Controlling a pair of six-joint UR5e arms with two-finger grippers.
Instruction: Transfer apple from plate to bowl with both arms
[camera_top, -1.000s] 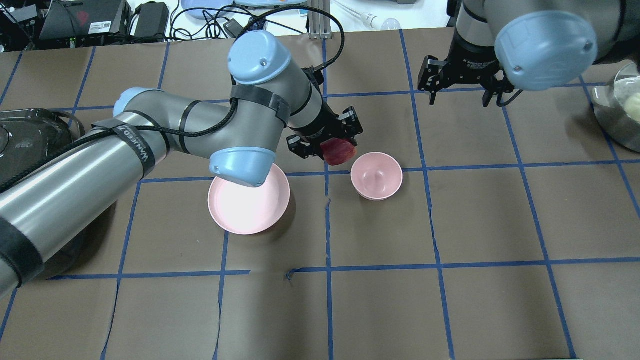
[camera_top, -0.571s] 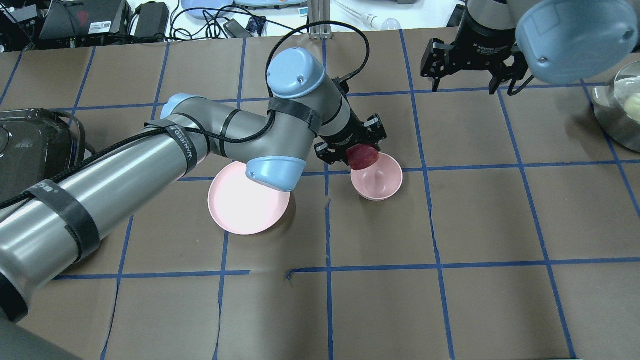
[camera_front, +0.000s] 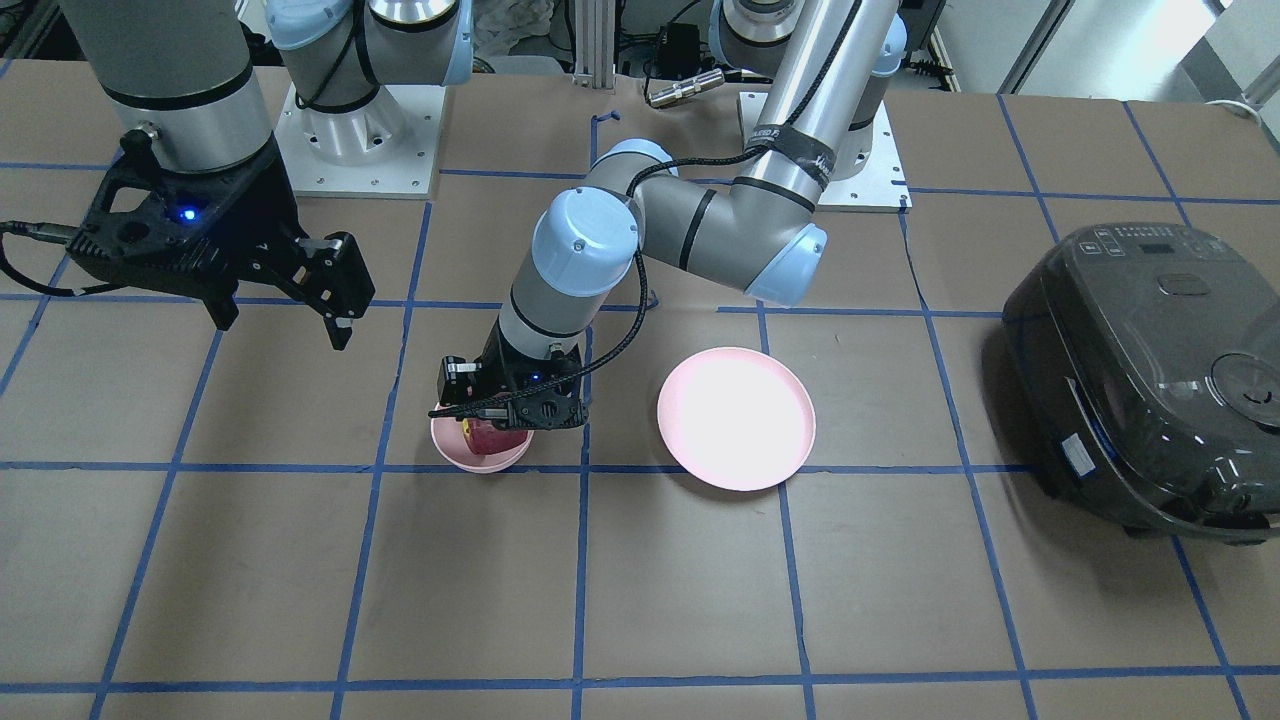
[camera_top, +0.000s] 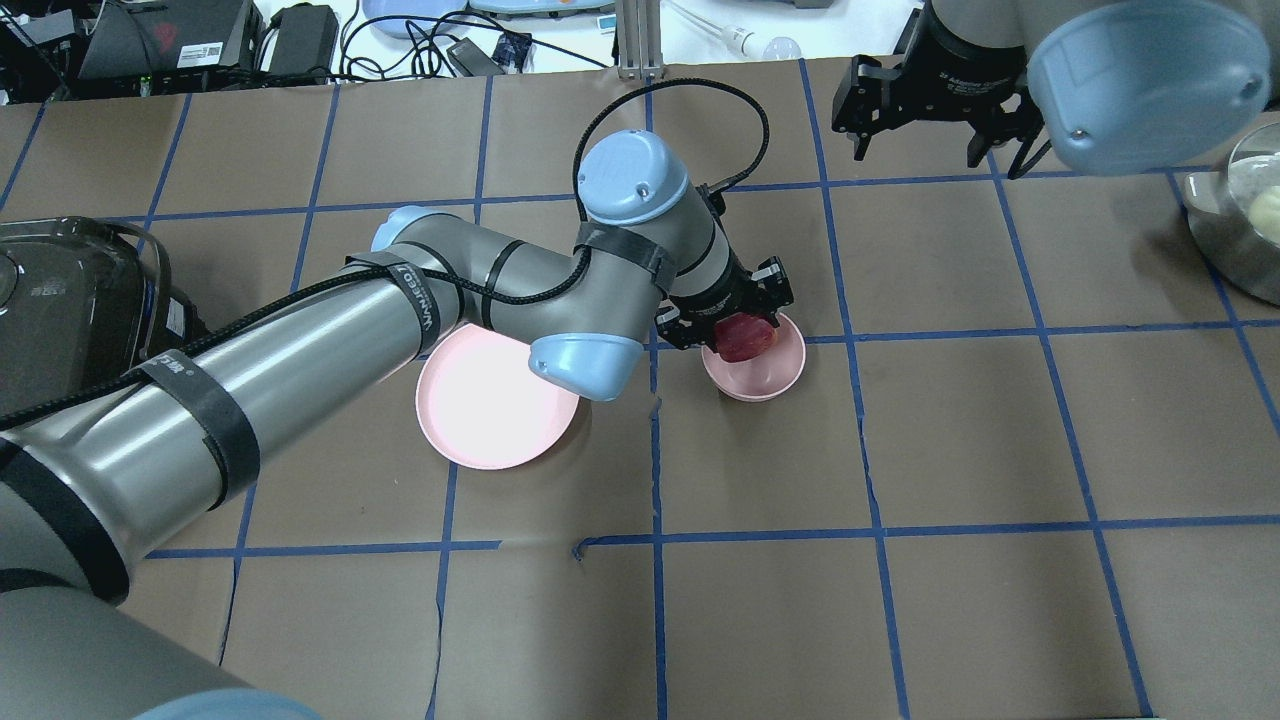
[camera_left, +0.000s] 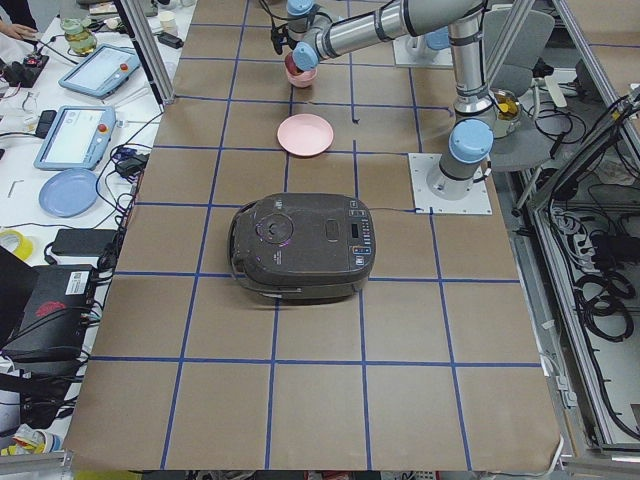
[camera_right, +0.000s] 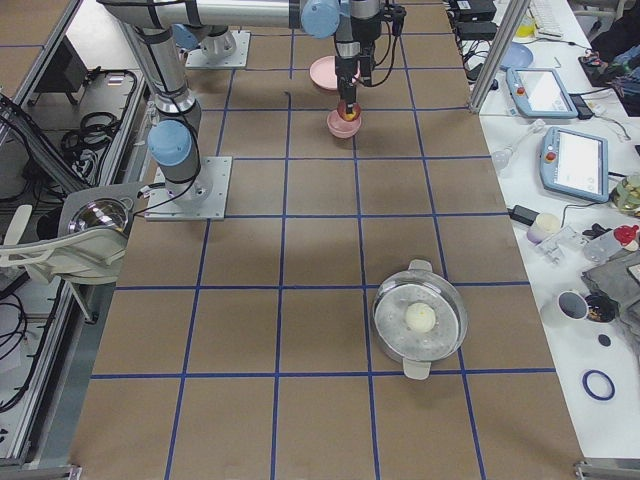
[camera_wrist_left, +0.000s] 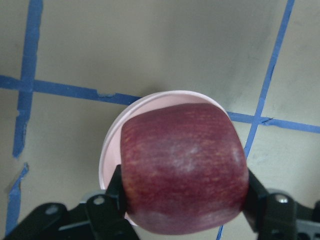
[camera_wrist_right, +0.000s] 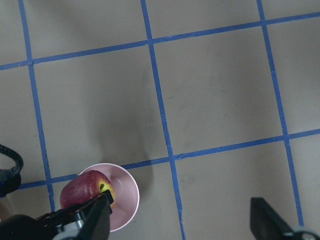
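My left gripper (camera_top: 738, 330) is shut on the dark red apple (camera_top: 746, 338) and holds it over the far-left part of the small pink bowl (camera_top: 778, 376). In the left wrist view the apple (camera_wrist_left: 185, 167) fills the jaws with the bowl's rim (camera_wrist_left: 111, 150) right beneath it. In the front view the apple (camera_front: 488, 436) hangs at about the bowl's rim. The wide pink plate (camera_top: 490, 412) lies bare to the left, partly under my left elbow. My right gripper (camera_top: 930, 150) is open and empty, raised at the back right, and its wrist view shows the apple (camera_wrist_right: 82, 190) and the bowl (camera_wrist_right: 127, 200).
A black rice cooker (camera_top: 60, 300) stands at the table's left end. A metal pot (camera_top: 1240, 225) holding a pale round item sits at the right edge. Blue tape lines grid the brown table. Cables and devices lie beyond the far edge.
My left arm has carried the apple rightward from beside the plate to over the bowl and lowered it. My right gripper has drawn back toward the far edge.
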